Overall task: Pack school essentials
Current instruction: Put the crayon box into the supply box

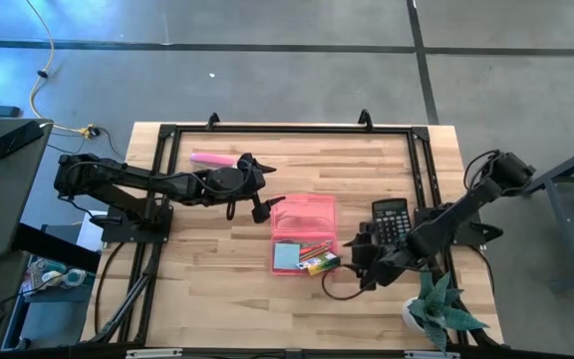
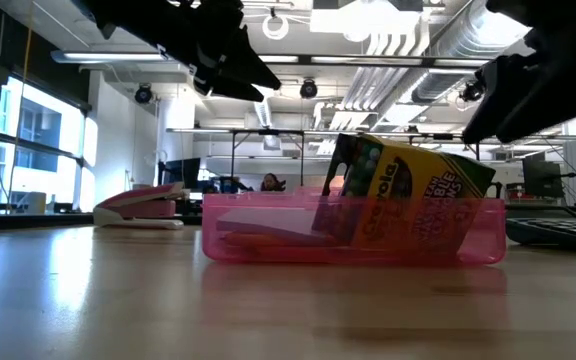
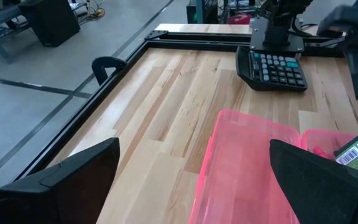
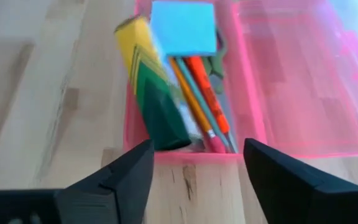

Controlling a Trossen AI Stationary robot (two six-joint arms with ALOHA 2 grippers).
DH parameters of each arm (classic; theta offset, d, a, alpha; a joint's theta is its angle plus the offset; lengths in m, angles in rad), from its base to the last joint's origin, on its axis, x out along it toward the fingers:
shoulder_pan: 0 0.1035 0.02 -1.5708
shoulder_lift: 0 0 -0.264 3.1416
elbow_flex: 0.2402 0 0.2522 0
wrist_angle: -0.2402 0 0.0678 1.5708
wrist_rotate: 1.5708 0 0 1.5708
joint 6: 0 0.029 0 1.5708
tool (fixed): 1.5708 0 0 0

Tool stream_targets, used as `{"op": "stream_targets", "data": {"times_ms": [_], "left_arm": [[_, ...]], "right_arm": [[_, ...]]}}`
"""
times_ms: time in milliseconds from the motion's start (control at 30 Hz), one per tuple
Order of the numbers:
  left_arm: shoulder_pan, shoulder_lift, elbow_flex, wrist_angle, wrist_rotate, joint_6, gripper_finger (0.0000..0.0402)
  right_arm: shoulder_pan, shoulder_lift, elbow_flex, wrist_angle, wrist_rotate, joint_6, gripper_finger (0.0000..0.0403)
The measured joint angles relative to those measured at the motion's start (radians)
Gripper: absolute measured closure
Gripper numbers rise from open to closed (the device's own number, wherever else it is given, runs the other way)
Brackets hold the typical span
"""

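The yellow-green crayon box [image 4: 151,87] leans tilted in the pink case [image 1: 304,212], one end propped on the case's rim and sticking out above it rather than lying flat. Beside it inside the tray lie the light-blue note pad [image 4: 183,28], the thin pencils [image 4: 194,102], the orange-red pen [image 4: 210,93] and the green-handled scissors [image 4: 216,65], partly hidden under the pad.

The right gripper [image 4: 197,180] hangs just outside the case's end wall, fingers spread and empty, the crayon box straight ahead between them. The left gripper [image 3: 194,180] hovers over the open lid, fingers also wide apart, holding nothing.

The box probably needs seating: a gentle push on its raised end would lay it flat alongside the pencils so that the lid can shut. Pressing too hard could slide the light case across the table [image 1: 217,289].
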Motion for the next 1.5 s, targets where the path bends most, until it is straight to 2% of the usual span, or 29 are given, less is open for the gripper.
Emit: {"op": "stream_targets", "data": {"times_ms": [300,1000,1500], "left_arm": [[0.000,0.000,0.000,0.000,0.000,0.000,0.0002],[0.000,0.000,0.000,0.001,0.000,0.000,0.0002],[0.000,0.000,0.000,0.000,0.000,0.000,0.0002]], "right_arm": [[0.000,0.116,0.000,0.121,-0.033,-0.108,0.0157],[-0.014,0.189,0.000,0.211,0.016,-0.099,0.0161],[-0.026,0.189,0.000,0.204,-0.009,-0.109,0.0266]]}}
